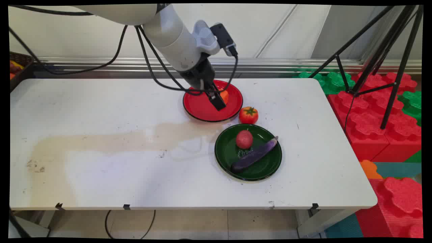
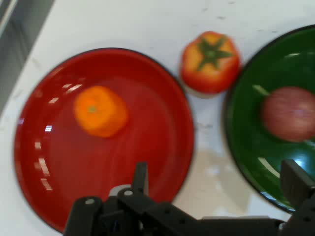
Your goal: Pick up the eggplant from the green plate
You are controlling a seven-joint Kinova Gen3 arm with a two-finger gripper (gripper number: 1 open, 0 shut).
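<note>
Gripper (image 1: 218,101) sits high over the red plate (image 1: 202,109), upper centre of the main view. Jaws are spread wide and hold nothing: in the hand view 1 finger (image 2: 141,178) rises at bottom centre and the other at the bottom right edge, with bare plate and table between them.

Orange fruit (image 2: 101,117) lies on the red plate, upper left of the hand view, apart from both fingers. It looks round, bright orange, with a small stem dimple, lying free. In the main view the fingers cover most of it.

Tomato (image 1: 248,115) stands on the table just beside the red plate's right rim, red-orange with a green calyx on top. It is on neither plate.

Green plate (image 1: 266,167), lower right of centre, carries 2 items: a reddish apple (image 1: 244,139) and a purple eggplant (image 1: 254,157) lying diagonally near it; contact between them is unclear.

So 1 item sits on red, 2 on green, 1 loose.
</note>
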